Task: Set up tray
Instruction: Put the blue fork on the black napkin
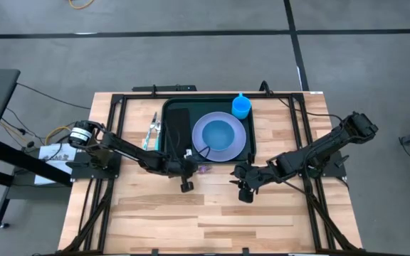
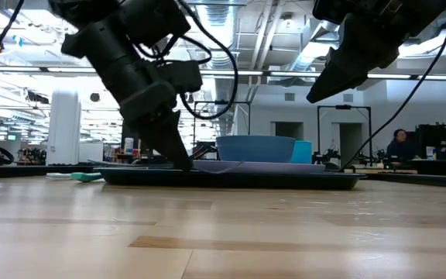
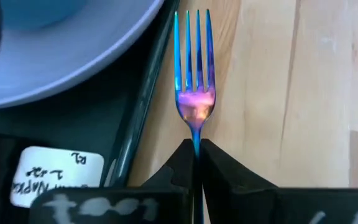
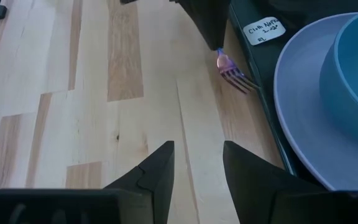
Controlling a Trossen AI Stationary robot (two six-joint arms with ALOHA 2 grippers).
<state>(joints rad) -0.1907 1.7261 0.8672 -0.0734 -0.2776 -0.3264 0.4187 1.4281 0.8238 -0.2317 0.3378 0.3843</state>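
**Left gripper pinching the fork**

Your left gripper (image 3: 197,152) clamps the iridescent fork (image 3: 192,74) just beside the tray (image 1: 171,108), mid-table. Your right gripper (image 4: 197,163) hangs parted, empty. The fork's handle is hidden between the fingers.

Around your pale wood tabletop (image 1: 212,213) lies grey floor (image 1: 191,57) crossed by dark lines (image 1: 292,32). Beyond the tabletop you see a hall with ceiling light strips (image 2: 22,71), a white column (image 2: 63,128), and, far off to one side, a seated person (image 2: 399,144) at equipment.
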